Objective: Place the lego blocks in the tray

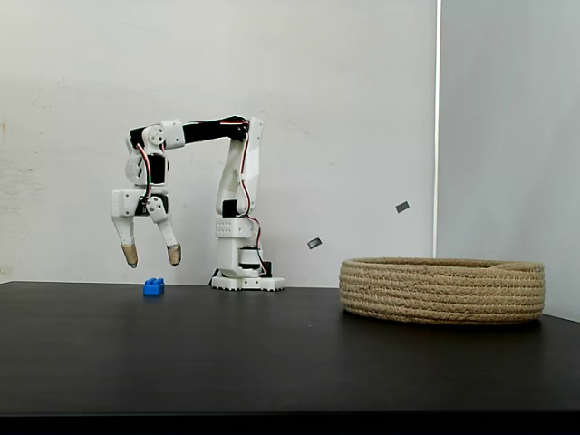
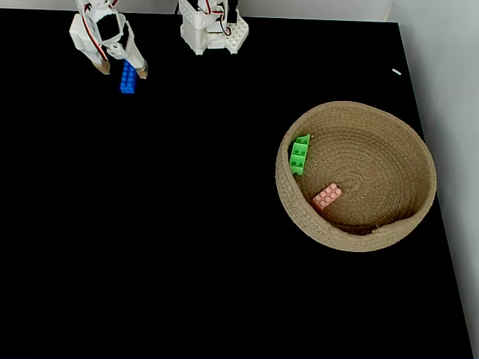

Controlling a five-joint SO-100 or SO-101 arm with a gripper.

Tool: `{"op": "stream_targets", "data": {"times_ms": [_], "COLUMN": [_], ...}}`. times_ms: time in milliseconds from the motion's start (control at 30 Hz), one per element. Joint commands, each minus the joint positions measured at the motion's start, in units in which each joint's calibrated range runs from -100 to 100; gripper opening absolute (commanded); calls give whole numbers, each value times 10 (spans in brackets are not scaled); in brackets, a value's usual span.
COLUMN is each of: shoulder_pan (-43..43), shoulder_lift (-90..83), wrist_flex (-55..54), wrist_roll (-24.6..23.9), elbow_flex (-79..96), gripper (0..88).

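Over the blue brick [image 1: 154, 287], at about 10 o'clock of the black table [image 2: 187, 224] in the top-down fixed view, hangs the gripper [image 1: 152, 256], jaws spread wide, holding nothing, tips clear above the brick. Side fixed view: brick sits on the table just below and between the two fingertips [image 1: 173, 255]. Top-down: blue brick [image 2: 127, 77] lies lengthwise, long axis running 12 to 6 o'clock, gripper [image 2: 123, 69] straddling its far end.

Tray [image 2: 355, 176] sits at 3 o'clock of the table, well apart from the arm. Green brick [image 2: 299, 154] rests against its inner wall at 9 o'clock; pink brick [image 2: 326, 196] lies on the floor near 7 o'clock. Two in, one left.

Risks, as judged: gripper looks centred toward the brick's far end, not its middle, so closing may pinch one end and the brick could pivot or pop out. Descending too far drives the tips into the table. Small, smooth brick may slip during the long swing to the tray.
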Motion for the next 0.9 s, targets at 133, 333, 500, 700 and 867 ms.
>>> {"op": "stream_targets", "data": {"times_ms": [133, 333, 500, 700, 867], "shoulder_pan": [12, 20, 31, 48, 51], "shoulder_lift": [14, 1, -20, -35, -34], "wrist_flex": [-50, -81, -96, -127, -158], "wrist_roll": [-1, -3, 3, 16, 10], "elbow_flex": [12, 68, 112, 156, 178], "gripper": [253, 237, 234, 223, 24]}}
